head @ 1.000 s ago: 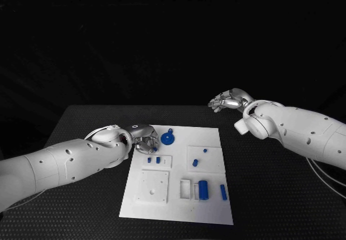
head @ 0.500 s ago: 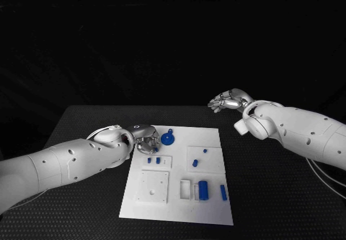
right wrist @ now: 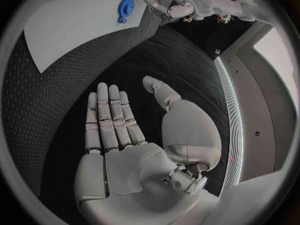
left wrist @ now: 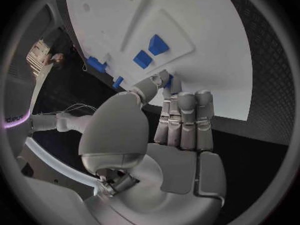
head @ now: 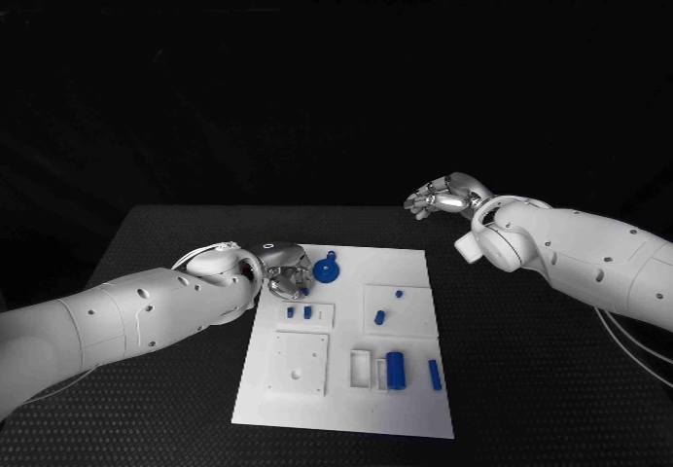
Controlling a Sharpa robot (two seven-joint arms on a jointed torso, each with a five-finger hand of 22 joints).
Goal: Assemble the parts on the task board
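The white task board (head: 407, 265) lies in the middle of the black table. My left hand (head: 285, 270) hovers at the board's far left corner, just left of a round blue gear-like part (head: 327, 268). In the left wrist view the left hand (left wrist: 170, 130) has its fingers curled, and the thumb and a finger pinch a small blue part (left wrist: 169, 79) above the board (left wrist: 206, 50). Two blue pegs (left wrist: 150, 51) stand in a recessed plate just beyond the fingertips. My right hand (head: 446, 196) hangs off the board over the table's far right, and in the right wrist view this hand (right wrist: 119, 135) is flat and holds nothing.
On the board sit a plate with two pegs (head: 299, 312), a square plate with a hole (head: 299, 362), a plate with two small blue pieces (head: 389, 305), and long blue pieces (head: 397, 370) near the front. The gear (right wrist: 125, 9) also appears in the right wrist view.
The left hand has barely shifted at the board's corner, still pinching the small part. The right hand has not moved.
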